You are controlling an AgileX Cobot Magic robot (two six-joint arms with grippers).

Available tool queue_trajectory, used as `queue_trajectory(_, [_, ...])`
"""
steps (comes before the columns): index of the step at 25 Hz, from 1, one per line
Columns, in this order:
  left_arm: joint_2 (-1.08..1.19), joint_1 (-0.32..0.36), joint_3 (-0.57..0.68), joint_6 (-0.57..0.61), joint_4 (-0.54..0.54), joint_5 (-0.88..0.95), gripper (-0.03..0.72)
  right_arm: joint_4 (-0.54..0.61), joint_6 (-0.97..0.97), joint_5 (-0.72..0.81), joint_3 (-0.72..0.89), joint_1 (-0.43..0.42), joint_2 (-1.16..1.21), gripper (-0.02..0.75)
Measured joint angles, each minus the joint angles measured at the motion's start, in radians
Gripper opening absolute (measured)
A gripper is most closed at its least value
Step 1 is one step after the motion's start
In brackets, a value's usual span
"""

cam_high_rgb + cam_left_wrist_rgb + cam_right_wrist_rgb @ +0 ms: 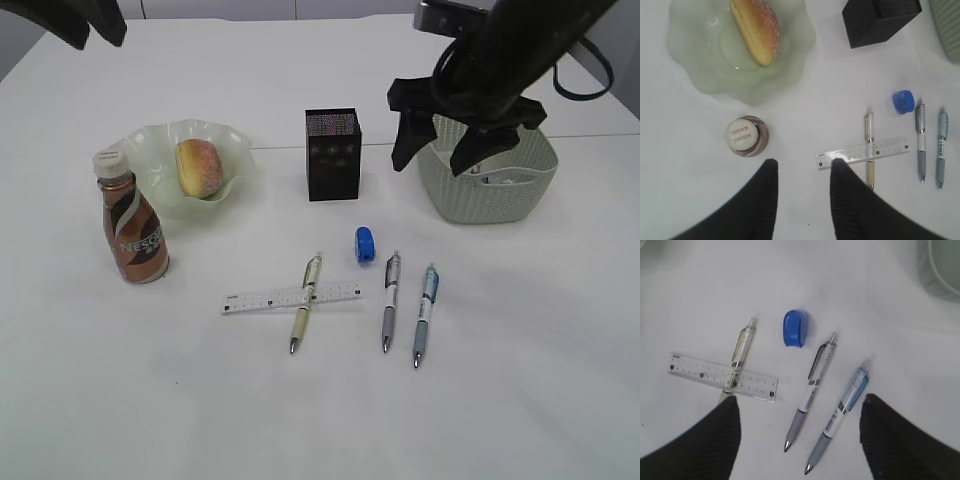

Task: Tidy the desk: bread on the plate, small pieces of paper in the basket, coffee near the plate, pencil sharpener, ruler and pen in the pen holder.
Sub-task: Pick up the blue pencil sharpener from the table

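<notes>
On my exterior view, far left, the coffee (132, 232) stands upright on the white surface (520, 400), cap on, just in front of the plate's left edge. The plate (232, 150) holds the bread (199, 167), which lies inside the dish, tilted against its wall. My left claw (800, 172) hangs above the surface between the coffee and the ruler; its fingers (765, 190) stand partly apart and grip nothing. In the exterior view only a dark part of that arm shows at the top left corner.

Centre: the pen holder (333, 155) stands upright behind the loose items. In front of it the ruler (291, 298) lies flat, roughly crosswise. In the wrist views the yellowish pen lies over the ruler; in the exterior view the order is less clear. The blue pencil sharpener (365, 245) lies between the pen holder and the pens, touching neither. To its right the grey pen (389, 301) and the light-blue pen (424, 313) lie nearly parallel, tips toward me, close but apart.

Right: the basket (480, 195) sits on the surface, with something pale partly visible inside; I cannot tell whether it is the paper. My right claw (435, 145) hangs over the pens in front of the basket, jaws spread wide and empty; its wrist view looks down on the sharpener and pens between the two fingers (715, 435).
</notes>
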Motion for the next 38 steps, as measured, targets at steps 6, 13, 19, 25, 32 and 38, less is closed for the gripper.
queue_trajectory(6, [-0.079, 0.0, 0.0, 0.001, 0.0, 0.004, 0.258, -0.064, 0.068, 0.115, -0.252, 0.028, 0.194, 0.573])
queue_trajectory(13, [-0.129, 0.0, 0.0, 0.005, 0.002, 0.009, 0.258, -0.083, 0.133, 0.124, -0.373, 0.083, 0.351, 0.573])
queue_trajectory(19, [-0.134, 0.0, 0.0, 0.021, 0.004, 0.012, 0.258, -0.114, 0.18, 0.124, -0.375, 0.099, 0.409, 0.573])
queue_trajectory(25, [-0.134, 0.0, 0.0, 0.027, 0.004, 0.013, 0.258, -0.12, 0.19, 0.122, -0.377, 0.101, 0.441, 0.574])
queue_trajectory(32, [-0.134, 0.0, 0.0, 0.028, 0.004, 0.014, 0.258, -0.116, 0.191, 0.111, -0.383, 0.101, 0.466, 0.573])
queue_trajectory(38, [-0.134, 0.0, 0.0, 0.032, 0.005, 0.015, 0.258, -0.116, 0.194, 0.107, -0.44, 0.101, 0.51, 0.574])
